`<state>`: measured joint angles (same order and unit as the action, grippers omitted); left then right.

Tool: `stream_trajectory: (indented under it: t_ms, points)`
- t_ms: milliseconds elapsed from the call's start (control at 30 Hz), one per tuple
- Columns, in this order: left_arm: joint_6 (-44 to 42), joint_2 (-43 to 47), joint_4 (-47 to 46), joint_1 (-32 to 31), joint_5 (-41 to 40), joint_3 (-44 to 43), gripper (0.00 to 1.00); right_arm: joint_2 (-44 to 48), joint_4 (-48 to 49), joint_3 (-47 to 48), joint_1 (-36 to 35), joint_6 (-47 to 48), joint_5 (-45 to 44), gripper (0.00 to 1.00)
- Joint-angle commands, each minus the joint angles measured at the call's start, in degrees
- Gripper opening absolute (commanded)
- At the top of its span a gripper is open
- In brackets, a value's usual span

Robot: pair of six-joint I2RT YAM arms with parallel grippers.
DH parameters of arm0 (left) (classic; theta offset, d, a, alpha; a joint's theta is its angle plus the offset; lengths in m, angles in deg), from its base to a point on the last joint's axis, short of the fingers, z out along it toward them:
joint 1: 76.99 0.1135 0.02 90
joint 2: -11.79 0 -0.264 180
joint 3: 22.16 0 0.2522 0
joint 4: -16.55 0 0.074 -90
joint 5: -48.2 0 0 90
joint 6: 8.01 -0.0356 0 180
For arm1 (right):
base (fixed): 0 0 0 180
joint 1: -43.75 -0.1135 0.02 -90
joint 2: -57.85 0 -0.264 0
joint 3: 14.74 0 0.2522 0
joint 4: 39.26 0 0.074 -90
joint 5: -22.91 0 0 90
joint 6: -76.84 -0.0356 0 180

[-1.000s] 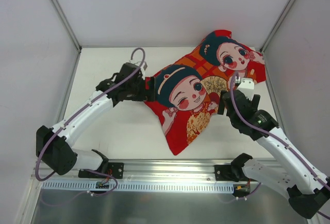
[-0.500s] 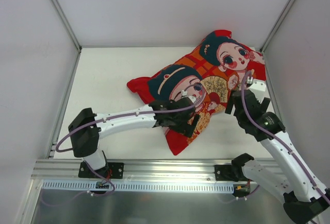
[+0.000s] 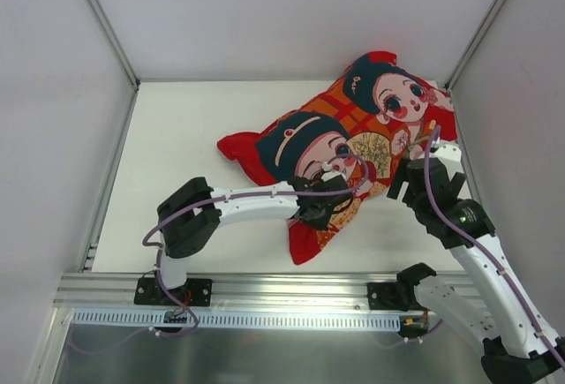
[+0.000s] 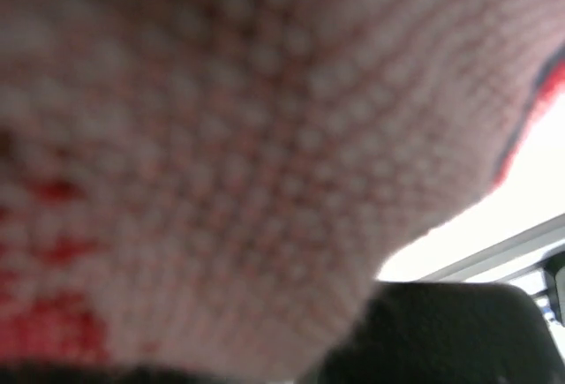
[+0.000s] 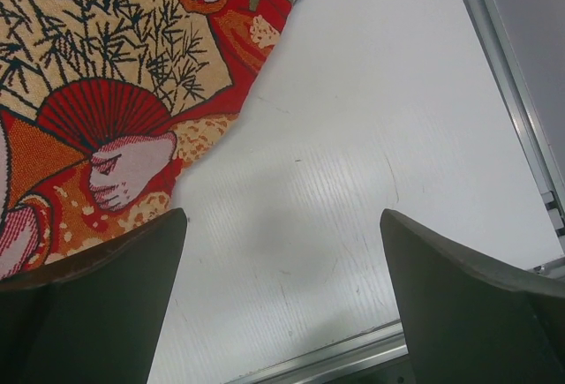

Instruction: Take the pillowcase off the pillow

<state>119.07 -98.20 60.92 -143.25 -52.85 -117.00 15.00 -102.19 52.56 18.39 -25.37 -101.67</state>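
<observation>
The red pillowcase [image 3: 371, 119] printed with doll-faced children and a fan lies diagonally across the white table, puffed up; the pillow is hidden inside it. My left gripper [image 3: 322, 200] sits on the pillowcase's near lower part, shut on its fabric. In the left wrist view, blurred pinkish weave [image 4: 221, 137] fills nearly everything, with one dark finger [image 4: 441, 340] at the bottom. My right gripper [image 3: 399, 185] hovers open just off the pillowcase's right edge. In the right wrist view it [image 5: 282, 296] has bare table between its fingers, and the fan print [image 5: 106, 75] lies to the left.
White table [image 3: 177, 137] is boxed in by white walls with metal posts. An aluminium rail [image 3: 265, 291] runs along the near edge by the arm bases. Another rail [image 5: 521, 110] borders the table's right side.
My left arm swung from the pillowcase's left corner across to its near lower part, and its jaws went from open to shut. The right arm drew back slightly to the right, still open.
</observation>
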Motion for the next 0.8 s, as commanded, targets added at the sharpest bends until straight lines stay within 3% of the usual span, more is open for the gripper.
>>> stream_trajectory:
  t_ms: [0,100,200,233,467,633,767]
  points:
    - [0.71,4.69,-0.20,2.18,-1.60,1.25,0.00,1.19,0.04,-0.54,0.58,0.16,0.93,0.96]
    - [5.08,14.70,-0.46,6.39,0.84,8.35,0.00,0.67,0.04,-0.72,2.32,0.87,2.59,0.96]
    - [8.43,24.63,-2.74,16.92,6.97,18.01,0.00,0.05,1.44,-2.11,6.88,0.69,8.82,0.96]
    - [8.88,26.83,-3.45,23.48,8.83,20.50,0.00,-0.39,2.05,-2.56,8.21,0.61,12.75,0.96]
    - [8.45,46.68,-4.24,42.14,10.96,30.45,0.00,-3.90,7.93,-3.17,17.01,3.85,27.63,0.96]
    - [7.39,50.49,-3.46,48.76,15.09,32.47,0.00,-10.05,13.12,-3.79,25.10,6.23,38.68,0.97]
    - [6.69,50.49,-2.05,52.45,17.45,31.86,0.00,-15.58,19.80,-4.93,29.93,6.67,39.86,0.97]
